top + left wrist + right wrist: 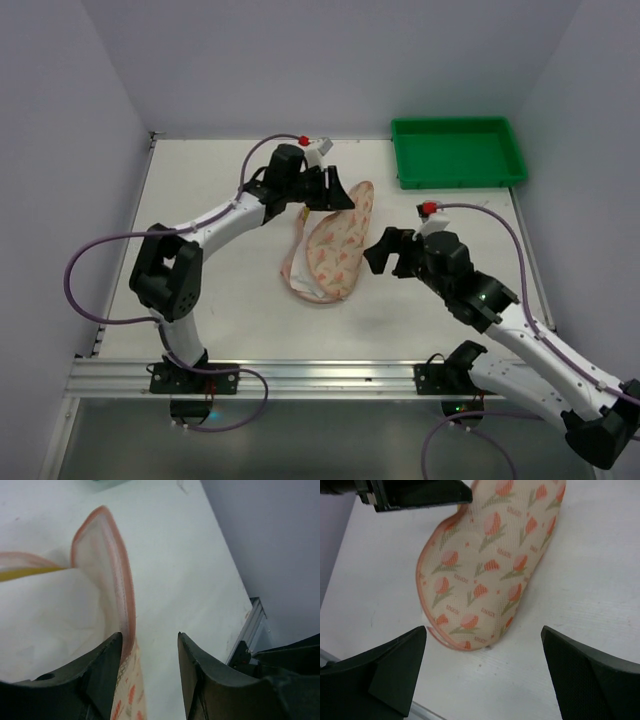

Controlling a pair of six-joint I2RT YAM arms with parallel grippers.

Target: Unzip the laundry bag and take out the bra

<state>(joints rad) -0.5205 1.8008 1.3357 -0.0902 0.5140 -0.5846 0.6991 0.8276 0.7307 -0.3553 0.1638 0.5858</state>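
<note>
left gripper (150,642), part-open and empty, noses the zip rim (127,595) of the laundry bag (335,245) at its 12 o'clock, likely to grip it; right gripper (484,630) hovers wide open, empty, at 3 o'clock.

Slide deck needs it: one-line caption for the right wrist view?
Open right pincer faces the cream-pink tulip-printed fabric laundry bag lying on the white table.

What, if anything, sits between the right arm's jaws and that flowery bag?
Nothing visible. Only bare table separates the right gripper, jaws open, from the laundry bag. The left gripper is at the bag's far end, and the green tray stands in the far right corner, both off that path.
</note>
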